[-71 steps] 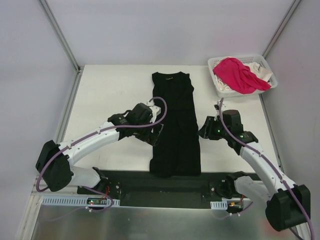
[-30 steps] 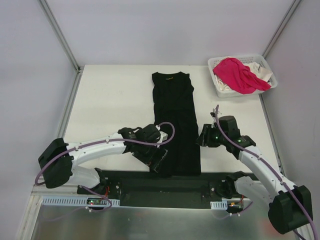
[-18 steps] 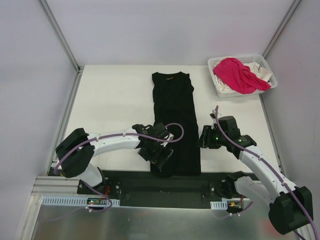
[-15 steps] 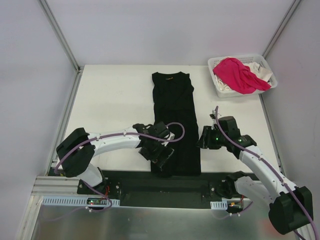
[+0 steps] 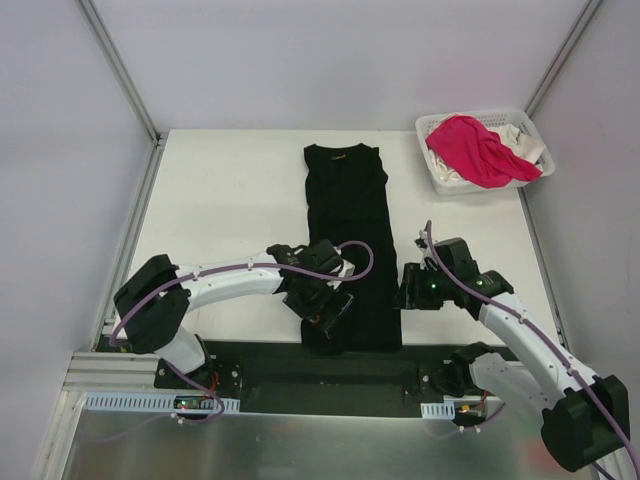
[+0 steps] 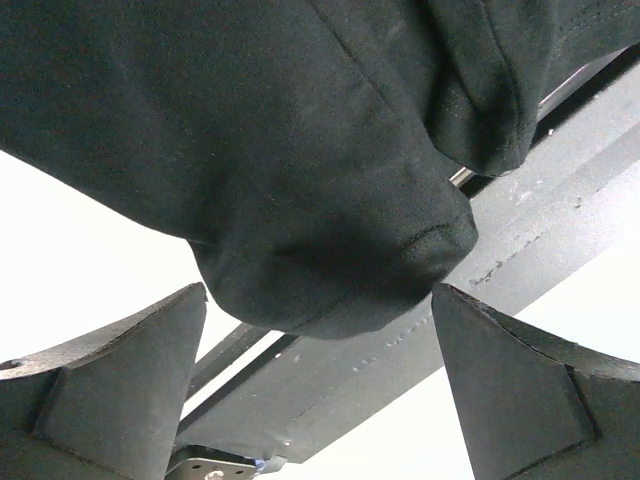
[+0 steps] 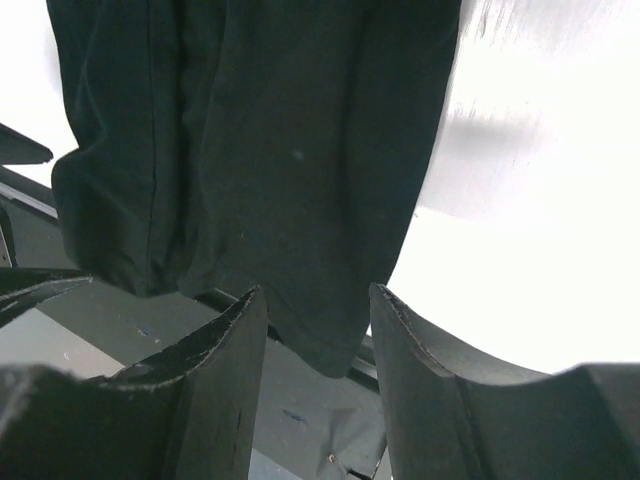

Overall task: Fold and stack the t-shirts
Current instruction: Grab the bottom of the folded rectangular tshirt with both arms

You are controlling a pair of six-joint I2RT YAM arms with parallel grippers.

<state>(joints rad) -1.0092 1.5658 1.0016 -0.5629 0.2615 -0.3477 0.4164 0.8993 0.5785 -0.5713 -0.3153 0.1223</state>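
Observation:
The black t-shirt [image 5: 349, 240] lies on the white table as a long narrow strip, collar far, hem at the near edge. No print shows on it. My left gripper [image 5: 326, 316] is open at its near-left hem corner; in the left wrist view the black cloth [image 6: 300, 150] bulges just above the gap between the fingers [image 6: 110, 385]. My right gripper [image 5: 404, 291] is open at the strip's right edge; in the right wrist view the hem corner [image 7: 330, 200] hangs between its fingertips [image 7: 225, 360]. The pink shirt [image 5: 478, 150] and the white shirt [image 5: 517, 136] lie in the basket.
A white lattice basket [image 5: 441, 180] stands at the far right corner of the table [image 5: 220, 200]. A black metal rail [image 5: 320, 365] runs along the near edge, under the shirt's hem. Frame posts and grey walls close in both sides.
My left gripper has moved from the strip's left edge down to its near-left hem corner. My right gripper has shifted a little nearer along the right edge. The shirt has not moved.

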